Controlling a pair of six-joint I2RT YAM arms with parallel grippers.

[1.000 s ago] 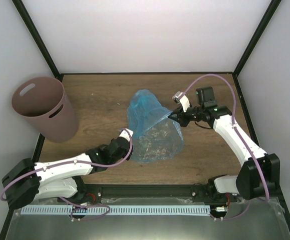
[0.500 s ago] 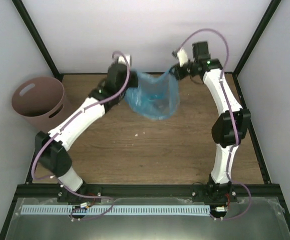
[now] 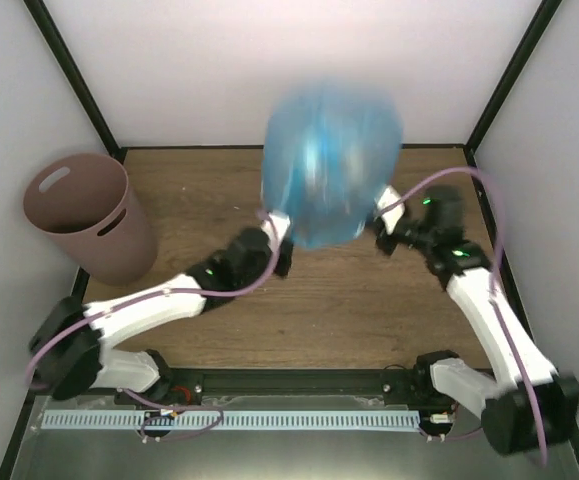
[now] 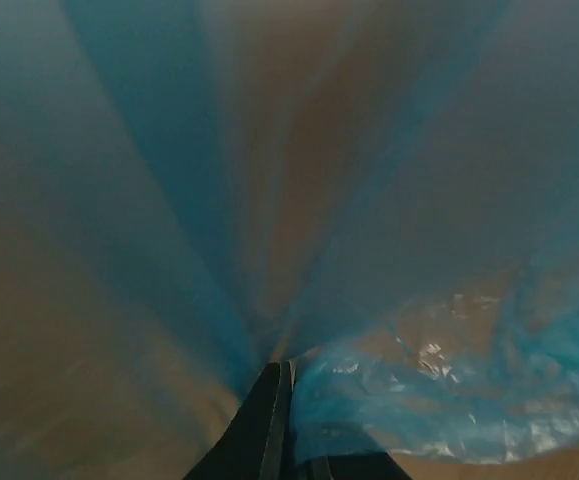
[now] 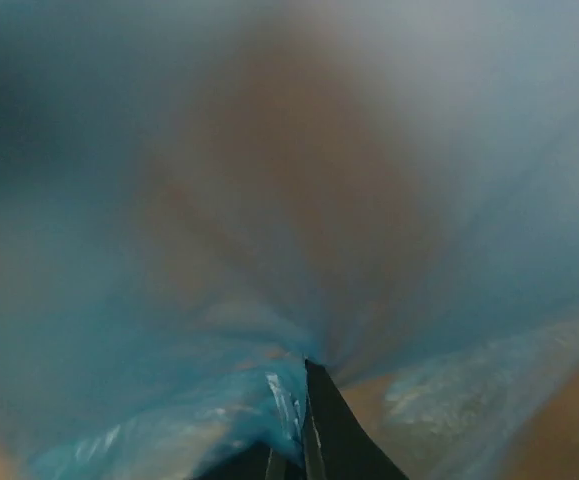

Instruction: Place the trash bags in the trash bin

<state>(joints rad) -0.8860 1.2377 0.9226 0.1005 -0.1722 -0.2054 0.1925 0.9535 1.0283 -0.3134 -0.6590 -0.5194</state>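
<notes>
Two pincers, left gripper (image 3: pixel 274 228) and right gripper (image 3: pixel 384 218), each clamp a pinch of the trash bag (image 3: pixel 331 170), which balloons in the air well right of the trash bin (image 3: pixel 119 250). Film judged light, limp, slippery; best held at bunched rim folds.

L arm (image 3: pixel 149 305) + R arm (image 3: pixel 489 310), same build: white rounded link shells, black joint housings, black shoulder blocks at the bases. Lilac cable (image 3: pixel 469 171) runs loose outside each arm in big loops. Small green LED (image 3: pixel 209 268) lit nr each wrist. R arm smeared by blur, no finer detail. Wrist cams: L claw (image 4: pixel 277 372) and R claw (image 5: pixel 309 370) have matte black fingers, thin, tapering to a point.
</notes>
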